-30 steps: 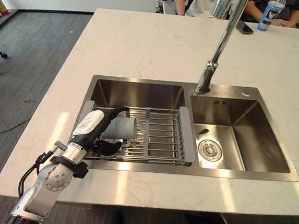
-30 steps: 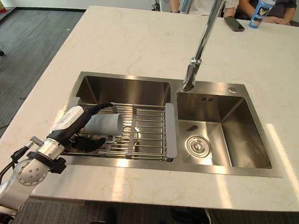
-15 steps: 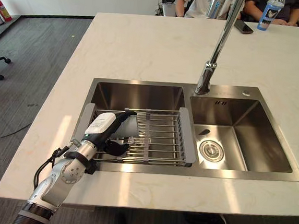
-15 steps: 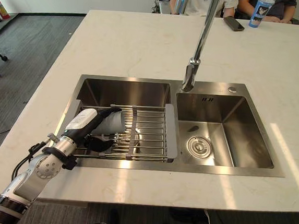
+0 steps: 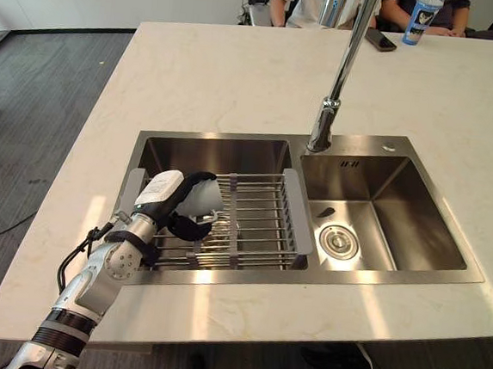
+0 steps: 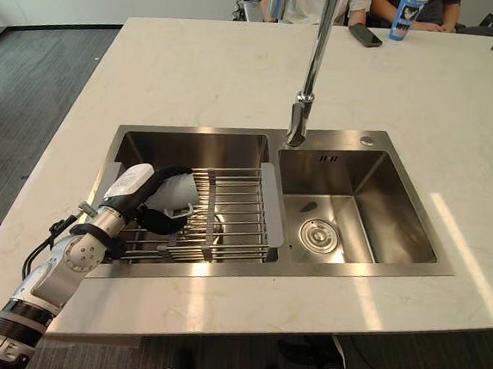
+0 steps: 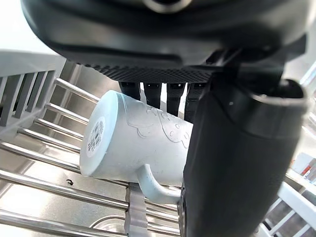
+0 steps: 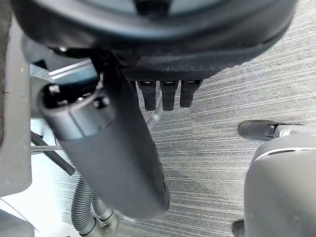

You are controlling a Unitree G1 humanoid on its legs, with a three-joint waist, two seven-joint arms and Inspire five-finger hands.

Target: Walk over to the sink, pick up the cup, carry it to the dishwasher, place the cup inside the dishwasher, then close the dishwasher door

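Note:
A pale grey-blue cup with a handle lies on its side on the wire drying rack, which spans the left basin of the steel sink. My left hand reaches in from the counter's near edge. Its fingers arch over the top of the cup and its thumb curls under the cup's front. The cup rests on the rack's bars. My right hand hangs over the grey carpet floor with its fingers relaxed and nothing in it.
A tall chrome faucet rises between the two basins. The right basin holds only its drain. On the far side of the pale stone counter stand a blue bottle and a phone, with people seated behind.
The camera has moved, so the whole scene has shifted. My left hand stays at the cup, its fingers and thumb drawn closer round it.

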